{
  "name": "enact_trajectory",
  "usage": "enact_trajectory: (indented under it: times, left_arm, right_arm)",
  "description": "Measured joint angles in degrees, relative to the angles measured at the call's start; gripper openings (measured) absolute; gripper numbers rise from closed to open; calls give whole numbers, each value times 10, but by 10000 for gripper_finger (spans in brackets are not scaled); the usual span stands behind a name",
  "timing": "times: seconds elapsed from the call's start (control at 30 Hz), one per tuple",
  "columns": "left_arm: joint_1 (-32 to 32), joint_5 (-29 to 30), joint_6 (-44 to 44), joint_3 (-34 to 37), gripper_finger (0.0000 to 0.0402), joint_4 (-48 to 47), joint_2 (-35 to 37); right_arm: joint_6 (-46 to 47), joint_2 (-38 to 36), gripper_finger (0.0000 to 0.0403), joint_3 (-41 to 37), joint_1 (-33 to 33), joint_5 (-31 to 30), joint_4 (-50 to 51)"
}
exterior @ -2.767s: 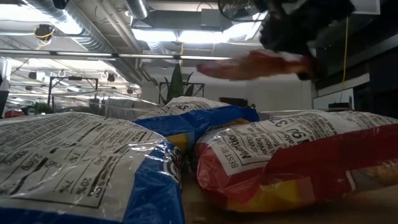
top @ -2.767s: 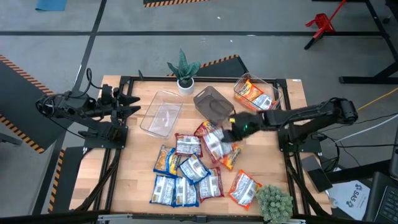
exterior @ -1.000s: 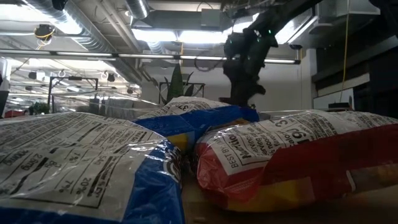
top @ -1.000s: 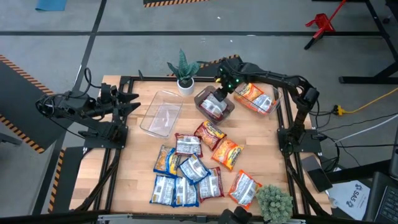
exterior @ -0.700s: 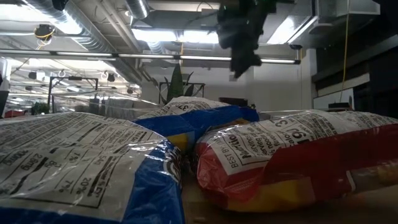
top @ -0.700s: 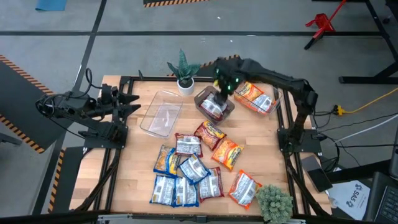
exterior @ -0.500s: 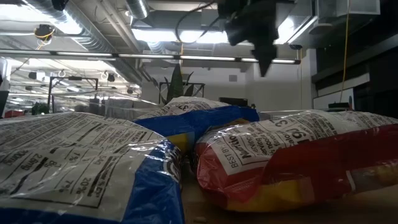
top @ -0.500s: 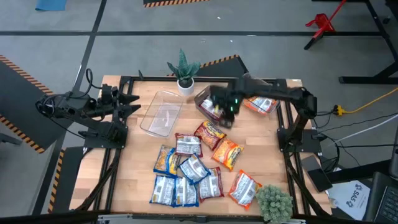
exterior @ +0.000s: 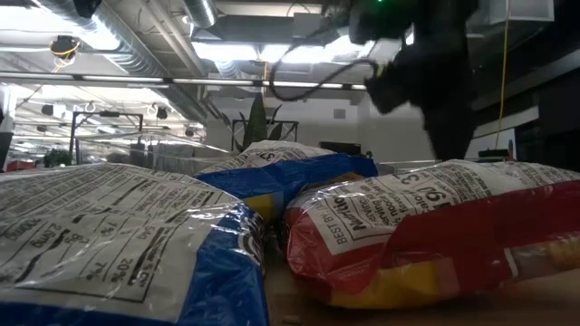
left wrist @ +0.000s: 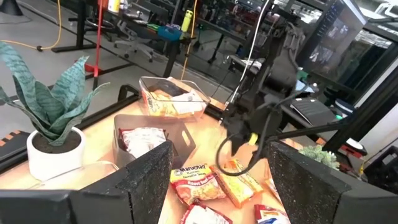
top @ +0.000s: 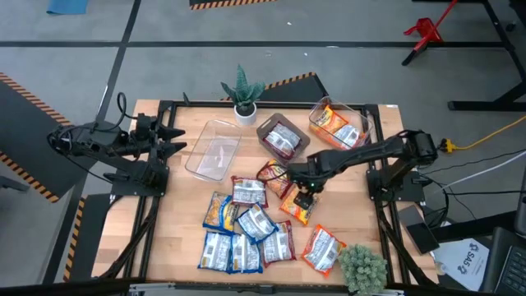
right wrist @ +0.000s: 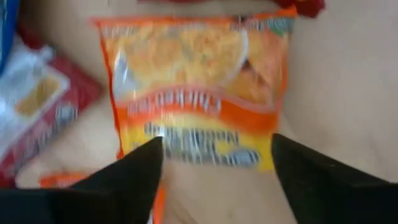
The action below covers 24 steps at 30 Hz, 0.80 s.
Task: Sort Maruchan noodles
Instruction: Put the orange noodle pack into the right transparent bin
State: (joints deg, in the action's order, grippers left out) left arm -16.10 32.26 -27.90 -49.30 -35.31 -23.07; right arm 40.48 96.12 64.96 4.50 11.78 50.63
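1. Right claw (top: 302, 194) hangs spread directly over orange packet (top: 299, 203); nothing between them.
2. Red packet (top: 276, 175) crowds its left side.
3. Bare tabletop (top: 349, 197) toward right edge.

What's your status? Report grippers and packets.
Right gripper open, empty, above orange packet mid-table. Left gripper open, parked at left edge. Red packet in grey bin. Nothing in the way.

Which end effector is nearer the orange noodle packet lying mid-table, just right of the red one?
The right. The right end effector hangs open directly above the orange noodle packet, while the left end effector waits at the table's left edge, beyond the clear bin.
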Motion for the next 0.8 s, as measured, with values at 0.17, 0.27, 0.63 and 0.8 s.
enact_trajectory:
  times: [0.17,0.27,0.63,0.8]
  left_arm:
    - [0,0,-3,0,258,0,0]
    - [0,0,-4,0,258,0,0]
    - [0,8,-16,0,258,0,0]
    - [0,16,-16,0,258,0,0]
  right_arm:
    - [42,0,353,-80,-21,-8,-97]
    - [30,-2,361,-113,-35,13,-141]
    - [38,-2,258,-173,-35,69,-252]
    - [28,-2,154,-173,-34,103,-257]
